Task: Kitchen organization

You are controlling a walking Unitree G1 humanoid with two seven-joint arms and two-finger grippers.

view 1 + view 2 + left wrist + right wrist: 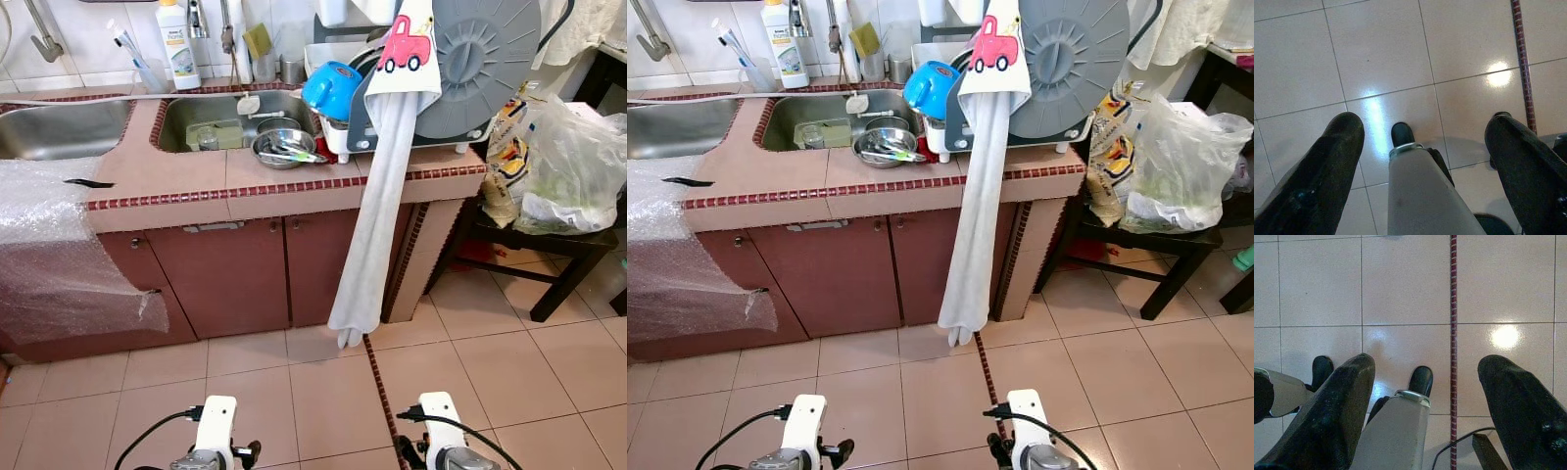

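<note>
Terracotta tiled worktop (186, 176), matt, with a dark red mosaic edge. Stainless steel sink (59, 132) and steel bowl (282, 149), shiny. Long white cloth towel (377, 215), soft. Clear bubble wrap sheet (49, 245), crinkled. Glossy beige floor tiles (1400, 279) reflect lamps.

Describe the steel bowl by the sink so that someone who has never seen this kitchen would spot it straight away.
Start at the right-hand sink basin in the red-tiled counter. At that basin's front right corner, just left of the dish rack holding a blue cup, sits the steel bowl. It is the round shiny one with utensils lying inside it.
</note>
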